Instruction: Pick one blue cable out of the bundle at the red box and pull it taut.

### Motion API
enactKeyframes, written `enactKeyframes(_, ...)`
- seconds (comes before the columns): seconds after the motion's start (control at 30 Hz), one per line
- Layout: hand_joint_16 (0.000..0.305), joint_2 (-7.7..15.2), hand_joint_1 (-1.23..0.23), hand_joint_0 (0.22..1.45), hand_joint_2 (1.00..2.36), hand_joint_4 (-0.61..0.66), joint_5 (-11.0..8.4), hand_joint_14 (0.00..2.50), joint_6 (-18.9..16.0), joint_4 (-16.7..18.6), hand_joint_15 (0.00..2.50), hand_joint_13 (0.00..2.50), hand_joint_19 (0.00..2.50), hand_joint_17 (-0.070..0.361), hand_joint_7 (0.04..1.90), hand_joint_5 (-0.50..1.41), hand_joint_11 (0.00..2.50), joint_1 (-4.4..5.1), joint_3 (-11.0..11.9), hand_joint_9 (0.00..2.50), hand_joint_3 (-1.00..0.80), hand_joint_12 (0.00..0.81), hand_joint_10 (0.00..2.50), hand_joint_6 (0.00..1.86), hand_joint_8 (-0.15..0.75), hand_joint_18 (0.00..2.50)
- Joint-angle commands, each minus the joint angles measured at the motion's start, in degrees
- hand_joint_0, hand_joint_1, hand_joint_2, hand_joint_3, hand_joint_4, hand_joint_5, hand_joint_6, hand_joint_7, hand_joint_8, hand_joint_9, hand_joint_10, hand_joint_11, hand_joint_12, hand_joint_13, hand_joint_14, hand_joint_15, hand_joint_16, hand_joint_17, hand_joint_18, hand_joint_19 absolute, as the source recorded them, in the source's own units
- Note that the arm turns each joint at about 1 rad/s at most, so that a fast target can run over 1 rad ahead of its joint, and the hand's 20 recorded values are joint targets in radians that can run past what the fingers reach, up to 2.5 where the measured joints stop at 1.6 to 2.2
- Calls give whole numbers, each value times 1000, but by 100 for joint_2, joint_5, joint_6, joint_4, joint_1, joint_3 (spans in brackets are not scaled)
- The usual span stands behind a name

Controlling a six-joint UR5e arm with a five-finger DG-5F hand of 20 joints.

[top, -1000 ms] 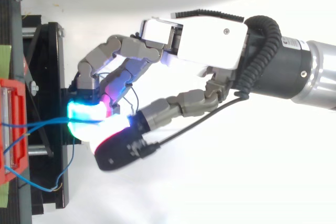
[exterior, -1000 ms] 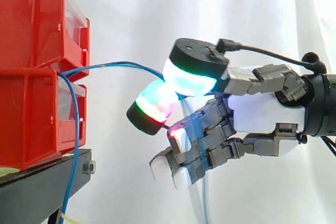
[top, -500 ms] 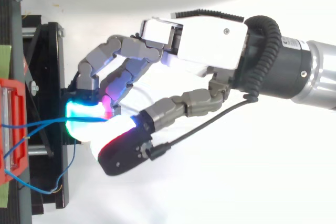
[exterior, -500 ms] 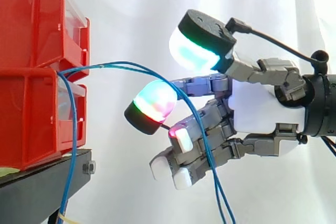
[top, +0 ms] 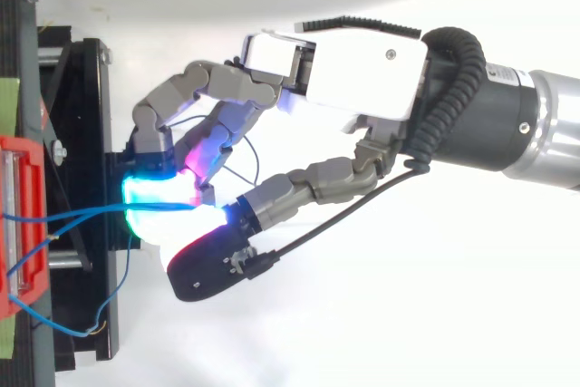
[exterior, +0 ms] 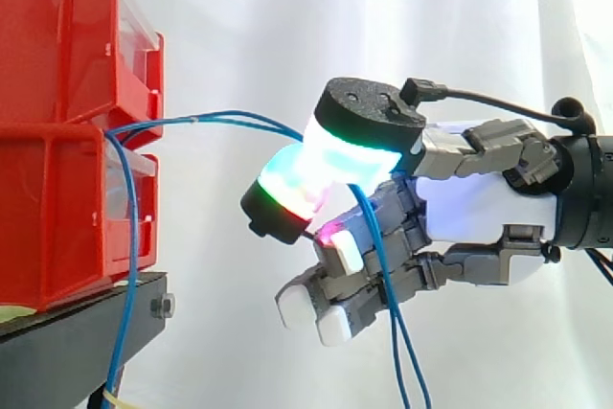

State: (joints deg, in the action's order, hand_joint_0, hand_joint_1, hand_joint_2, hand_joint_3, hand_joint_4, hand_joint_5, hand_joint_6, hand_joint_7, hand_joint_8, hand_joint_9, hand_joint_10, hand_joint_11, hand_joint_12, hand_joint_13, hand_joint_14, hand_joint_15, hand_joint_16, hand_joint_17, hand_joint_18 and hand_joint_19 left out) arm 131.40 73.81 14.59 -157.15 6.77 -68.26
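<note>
We record the white-and-grey robot hand (exterior: pixel 479 208) held level, its fingers pointing at the stacked red plastic bins (exterior: pixel 57 131) and stopping short of them. Its thumb and one finger are curled together, and their thick glowing pads (exterior: pixel 287 189) are clamped on the thin blue cables (exterior: pixel 220 120). The other fingers are bent beneath and hold nothing. Two glossy strands leave the seam between the bins, arch across to the pinch, then hang loose past the palm. Another strand drops down the bins' front. The bins are smooth, with clear front panels, and sit on a black metal stand (exterior: pixel 77 342). A white fabric curtain (exterior: pixel 239 26) hangs behind them.
</note>
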Motion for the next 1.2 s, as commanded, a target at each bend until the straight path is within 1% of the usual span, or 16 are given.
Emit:
enactKeyframes(0.0,46,0,-935,708,1000,-70,2,12,0,0,404,857,376,105,1086,-124,860,0,5,1076,-500,360,11,961,358,778)
enactKeyframes(0.07,48,0,-979,566,1000,55,2,14,0,0,416,834,393,108,807,-112,857,0,-4,1078,-500,365,7,954,362,755)
enactKeyframes(0.13,58,0,-908,426,1000,78,11,11,0,0,412,846,400,131,843,-103,839,0,-4,1085,-500,407,4,934,406,774)
enactKeyframes(0.17,63,0,-758,384,1000,68,20,10,0,0,410,851,406,143,845,-100,833,0,5,1105,-500,439,2,927,432,781)
enactKeyframes(0.2,65,0,-624,382,1000,47,20,11,-9,0,410,849,424,147,849,-98,807,0,-4,1121,-500,444,3,919,442,755)
enactKeyframes(0.23,64,0,-574,398,1000,37,20,10,-9,0,406,843,437,144,859,-97,800,0,5,1119,-500,441,4,916,436,739)
enactKeyframes(0.27,57,0,-407,467,1000,12,20,11,-9,0,415,812,474,129,877,-99,783,0,-4,1103,-500,413,7,911,407,676)
enactKeyframes(0.3,51,0,-338,549,1000,-23,20,14,-9,0,432,781,514,114,908,-100,782,0,-4,1104,-500,384,7,902,383,614)
enactKeyframes(0.47,50,-26,-510,583,1015,38,11,12,-9,0,425,778,509,112,883,-94,765,0,5,1098,-304,380,10,856,384,594)
enactKeyframes(0.5,50,-35,-589,577,1016,36,2,14,-9,0,427,778,505,112,892,-98,792,0,-4,1096,-260,383,11,848,387,599)
enactKeyframes(0.77,55,-53,-780,597,1015,72,-7,11,0,-9,422,811,468,123,827,-123,865,0,5,1080,-158,403,6,903,400,692)
enactKeyframes(0.9,51,-53,-861,645,1020,-8,-7,12,0,-9,418,816,454,115,924,-127,885,0,5,1073,-124,383,5,920,388,714)
enactKeyframes(0.97,50,-53,-895,670,1020,-14,-7,12,0,-9,416,814,438,112,1033,-131,886,0,5,1068,-132,381,8,919,386,717)
enactKeyframes(1.03,49,-53,-930,704,1018,-30,-7,12,0,-9,414,809,409,111,964,-136,885,0,5,1042,-198,378,8,934,372,713)
enactKeyframes(1.13,48,-53,-911,752,1006,-27,-7,13,0,-9,387,766,371,109,859,-141,864,0,5,990,-422,366,7,932,353,690)
enactKeyframes(1.17,48,-53,-950,744,1000,-24,-7,12,0,-9,382,765,358,108,866,-142,860,0,5,985,-499,367,7,932,352,687)
